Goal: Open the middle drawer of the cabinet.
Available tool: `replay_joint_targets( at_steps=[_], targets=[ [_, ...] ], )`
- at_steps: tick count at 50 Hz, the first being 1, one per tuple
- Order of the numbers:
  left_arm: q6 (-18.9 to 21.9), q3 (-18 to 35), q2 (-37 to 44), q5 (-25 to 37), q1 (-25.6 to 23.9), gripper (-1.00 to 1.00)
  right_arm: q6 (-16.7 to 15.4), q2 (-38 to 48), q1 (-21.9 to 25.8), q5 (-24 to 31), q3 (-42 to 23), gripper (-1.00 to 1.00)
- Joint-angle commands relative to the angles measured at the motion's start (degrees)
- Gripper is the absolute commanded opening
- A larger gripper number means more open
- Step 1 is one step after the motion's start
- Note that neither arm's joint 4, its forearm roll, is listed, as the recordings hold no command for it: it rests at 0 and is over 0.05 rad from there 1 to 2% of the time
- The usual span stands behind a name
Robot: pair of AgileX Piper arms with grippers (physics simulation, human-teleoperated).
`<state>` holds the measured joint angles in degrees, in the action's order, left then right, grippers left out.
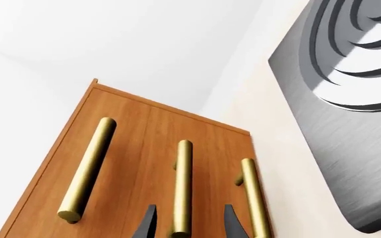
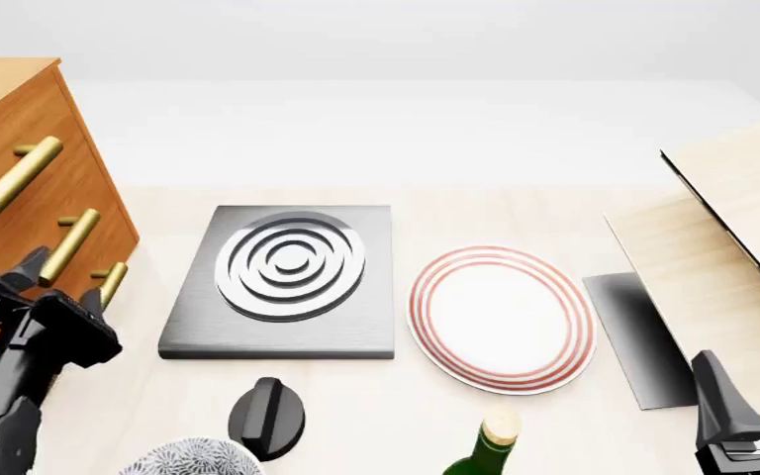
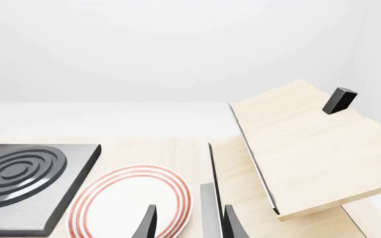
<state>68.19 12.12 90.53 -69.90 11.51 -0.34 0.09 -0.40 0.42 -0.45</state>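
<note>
Mid drawer (image 1: pixel 151 163) handle (image 1: pixel 182 186) horiz, unopened.

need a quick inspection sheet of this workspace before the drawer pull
surface: pale wood table, largely covered
job's things: cabinet at far left; middle drawer appears shut, its brass handle between the left fingers
clutter: grey ringed slab, red-rimmed plate, black knob, green bottle, patterned bowl, pale boards
grippers: left gripper open around the handle; right gripper open, holding nothing
cables: nothing seen
surroundings: plain white backdrop
</note>
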Motion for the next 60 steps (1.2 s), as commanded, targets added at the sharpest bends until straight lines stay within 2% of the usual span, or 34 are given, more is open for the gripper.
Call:
replay_joint_targets(
  at_steps=[1, 58, 59, 60],
  targets=[
    [0.65, 0.85, -2.38, 0.01, 1.16, 1.0, 0.07, 0.03, 0.09, -0.11, 0.1, 1.0],
    [1.64, 4.98, 3.27, 0.01, 6.5, 1.0, 0.07, 0.03, 0.09, -0.12, 0.1, 1.0],
    [1.53, 4.97, 3.29, 0.01, 6.83, -1.0, 0.06, 0.03, 0.09, -0.13, 0.1, 1.0],
    [1.8, 4.95, 3.06, 0.01, 6.43, -1.0, 0.07, 0.03, 0.08, -0.11, 0.1, 1.0]
  ],
)
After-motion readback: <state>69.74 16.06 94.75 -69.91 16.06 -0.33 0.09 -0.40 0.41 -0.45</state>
